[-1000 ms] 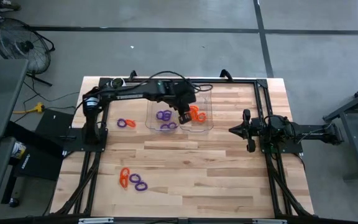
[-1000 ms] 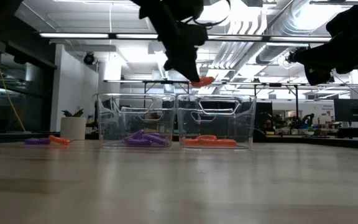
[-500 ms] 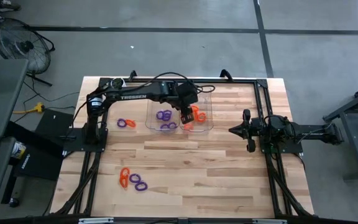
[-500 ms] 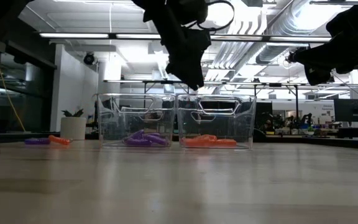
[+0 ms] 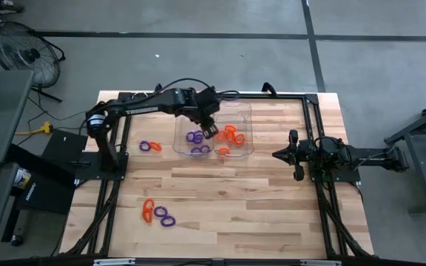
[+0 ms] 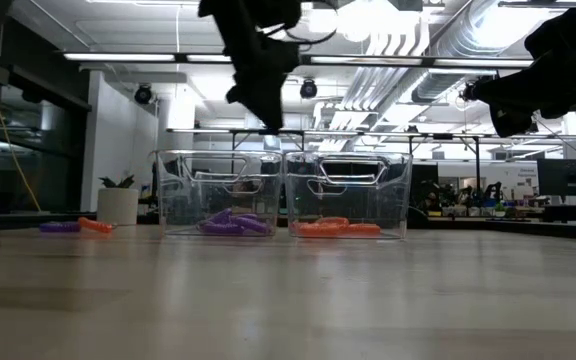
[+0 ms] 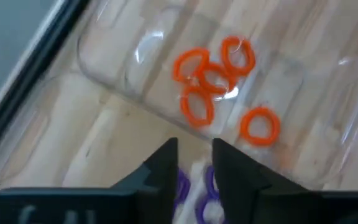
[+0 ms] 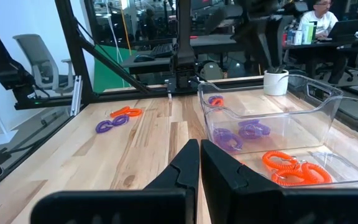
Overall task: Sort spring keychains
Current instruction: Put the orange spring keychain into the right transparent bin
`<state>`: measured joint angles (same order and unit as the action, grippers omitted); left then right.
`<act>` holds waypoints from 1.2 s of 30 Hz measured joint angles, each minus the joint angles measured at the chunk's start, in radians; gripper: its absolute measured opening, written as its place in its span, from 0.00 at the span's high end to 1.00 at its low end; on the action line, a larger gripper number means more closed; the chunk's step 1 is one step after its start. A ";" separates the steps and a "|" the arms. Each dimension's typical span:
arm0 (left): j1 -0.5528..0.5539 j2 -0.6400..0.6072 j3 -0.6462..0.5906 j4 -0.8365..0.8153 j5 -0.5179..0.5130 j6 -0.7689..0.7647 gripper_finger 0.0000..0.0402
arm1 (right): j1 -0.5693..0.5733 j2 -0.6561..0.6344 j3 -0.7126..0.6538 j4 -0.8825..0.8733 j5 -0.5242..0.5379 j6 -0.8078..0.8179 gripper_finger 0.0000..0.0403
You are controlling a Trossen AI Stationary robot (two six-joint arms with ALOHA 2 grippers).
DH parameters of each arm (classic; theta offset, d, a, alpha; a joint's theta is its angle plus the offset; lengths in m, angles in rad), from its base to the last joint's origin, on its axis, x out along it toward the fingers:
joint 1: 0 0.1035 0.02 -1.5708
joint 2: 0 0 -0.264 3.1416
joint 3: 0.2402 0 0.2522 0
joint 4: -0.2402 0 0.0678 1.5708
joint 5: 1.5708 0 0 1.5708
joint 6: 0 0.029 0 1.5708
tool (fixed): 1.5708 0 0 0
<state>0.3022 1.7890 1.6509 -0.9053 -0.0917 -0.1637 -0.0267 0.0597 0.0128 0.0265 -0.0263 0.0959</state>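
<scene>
High overhead, low table-level, wrist views close; all share clear trays (image 5: 214,133)

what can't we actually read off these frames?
- Left gripper, above the two clear trays: narrow gap between its fingers in the left wrist view, nothing seen held; open or shut is unclear.
- Purple keychains: mostly hidden behind those fingers in the left wrist view.
- Exact count of orange keychains: they overlap and are too small in the high view.

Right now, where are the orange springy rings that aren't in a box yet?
In the high view, two orange rings lie near the table's front left, beside two purple rings. Another sits left of the clear trays, touching a purple one.
</scene>
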 joint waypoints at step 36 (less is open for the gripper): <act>0.110 -0.569 -0.896 -0.056 0.103 -0.382 1.00 | 0.000 0.000 0.000 0.000 0.000 0.000 0.97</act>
<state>0.4126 1.2201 0.7548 -0.9612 0.0116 -0.5458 -0.0268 0.0593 0.0128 0.0265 -0.0261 0.0959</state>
